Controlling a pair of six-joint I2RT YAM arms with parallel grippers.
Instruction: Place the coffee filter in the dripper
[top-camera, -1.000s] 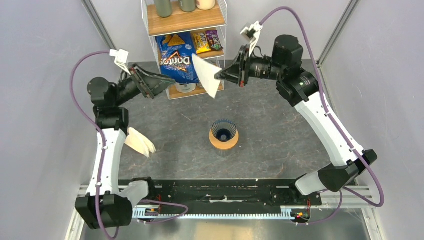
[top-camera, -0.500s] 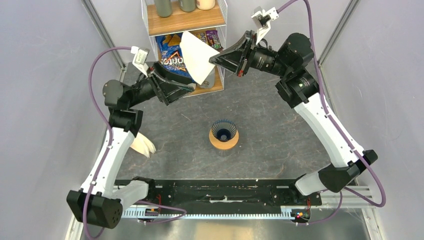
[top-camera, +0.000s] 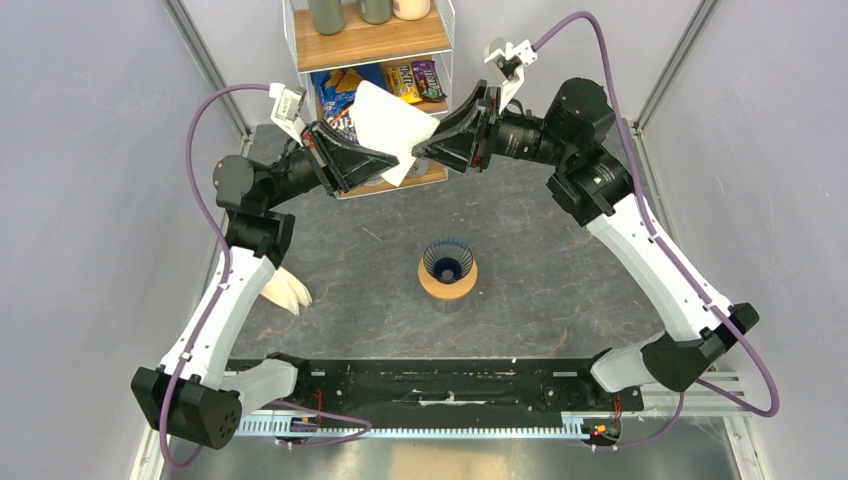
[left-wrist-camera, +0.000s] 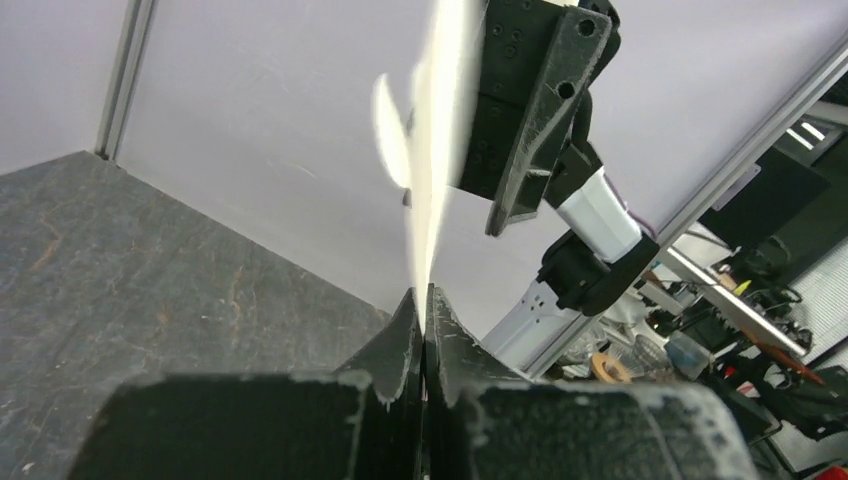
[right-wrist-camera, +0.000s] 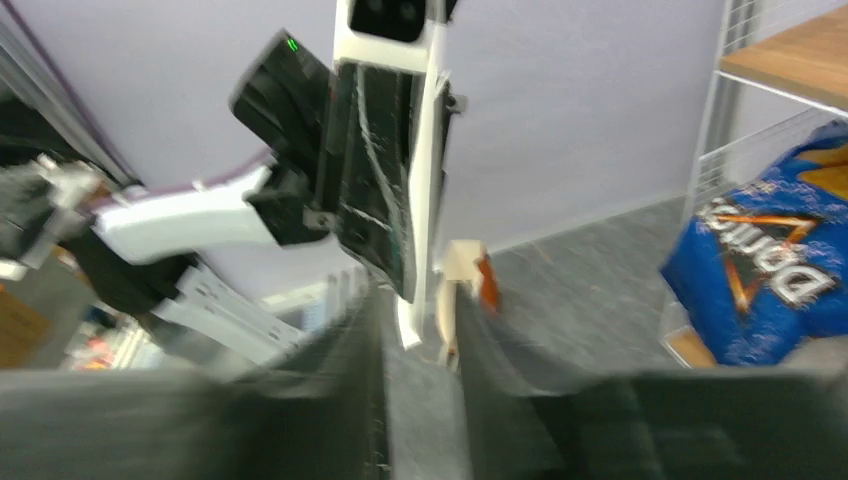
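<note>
The coffee filter, a thin white sheet, hangs in the air in front of the shelf, between my two grippers. My left gripper is shut on its lower edge; in the left wrist view the filter rises edge-on from the closed fingertips. My right gripper meets it from the right, and in the blurred right wrist view its jaws stand apart with the sheet's edge between them. The dark blue dripper sits on a wooden ring at the table's middle, well below both grippers.
A wire shelf at the back holds a blue Doritos bag and candy packs. A bundle of cream filters lies by the left arm. Grey walls close in both sides.
My left gripper came up to the filter and shut on its lower edge. My right gripper, which was shut on the sheet, has parted its jaws.
</note>
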